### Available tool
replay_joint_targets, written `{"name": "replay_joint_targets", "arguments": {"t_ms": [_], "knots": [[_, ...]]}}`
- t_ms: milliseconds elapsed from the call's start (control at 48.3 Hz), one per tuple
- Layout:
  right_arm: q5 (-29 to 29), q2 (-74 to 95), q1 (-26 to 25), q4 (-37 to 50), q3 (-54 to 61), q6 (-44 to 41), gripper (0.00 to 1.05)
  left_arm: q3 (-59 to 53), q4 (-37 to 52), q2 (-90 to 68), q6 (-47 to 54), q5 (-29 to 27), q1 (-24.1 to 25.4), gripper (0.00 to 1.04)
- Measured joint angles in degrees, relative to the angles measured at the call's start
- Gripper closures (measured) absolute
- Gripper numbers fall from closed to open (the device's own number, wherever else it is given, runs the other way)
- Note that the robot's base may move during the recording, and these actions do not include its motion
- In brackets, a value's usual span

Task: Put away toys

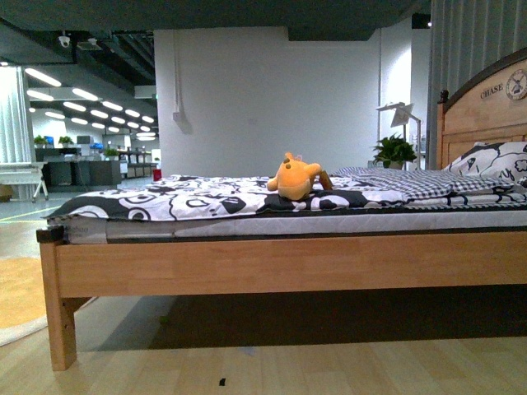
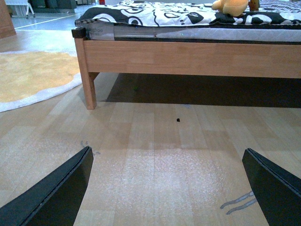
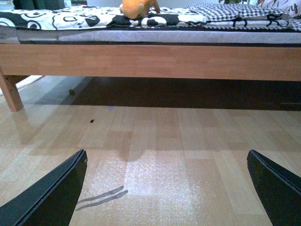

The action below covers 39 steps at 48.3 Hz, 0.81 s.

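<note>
Plush toy (image 1: 294, 178) on bed (image 1: 288, 265); left pincer (image 2: 167, 151), right pincer (image 3: 167, 153) spread, empty.

left gripper (image 2: 168, 149): jaws wide apart, empty | right gripper (image 3: 167, 151): jaws wide apart, empty

You face a wooden bed (image 1: 288, 263) side-on, its rail level across the view. An orange-yellow plush toy (image 1: 294, 178) lies on the bed's surface, on the black-and-white patterned bedding (image 1: 189, 197), about midway along. Just to the toy's right, a checked blanket (image 1: 395, 181) runs toward a patterned pillow (image 1: 494, 160) at the wooden headboard (image 1: 486, 107), which is lettered "CHASE". Behind the bed, near the headboard, stand a potted plant (image 1: 394, 151) and a white lamp (image 1: 401, 113). At your far left, an orange rug (image 1: 20, 300) lies on the pale wood floor (image 1: 288, 370). Rows of ceiling lights (image 1: 82, 103) recede over the open room beyond.
</note>
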<state>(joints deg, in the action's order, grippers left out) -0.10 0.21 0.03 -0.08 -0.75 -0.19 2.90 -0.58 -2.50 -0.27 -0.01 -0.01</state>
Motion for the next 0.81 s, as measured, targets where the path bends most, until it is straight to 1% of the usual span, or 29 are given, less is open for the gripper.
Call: {"name": "replay_joint_targets", "arguments": {"t_ms": [808], "knots": [[0.0, 0.0, 0.0, 0.0, 0.0, 0.0, 0.0, 0.0, 0.0, 0.0, 0.0, 0.0, 0.0, 0.06]]}}
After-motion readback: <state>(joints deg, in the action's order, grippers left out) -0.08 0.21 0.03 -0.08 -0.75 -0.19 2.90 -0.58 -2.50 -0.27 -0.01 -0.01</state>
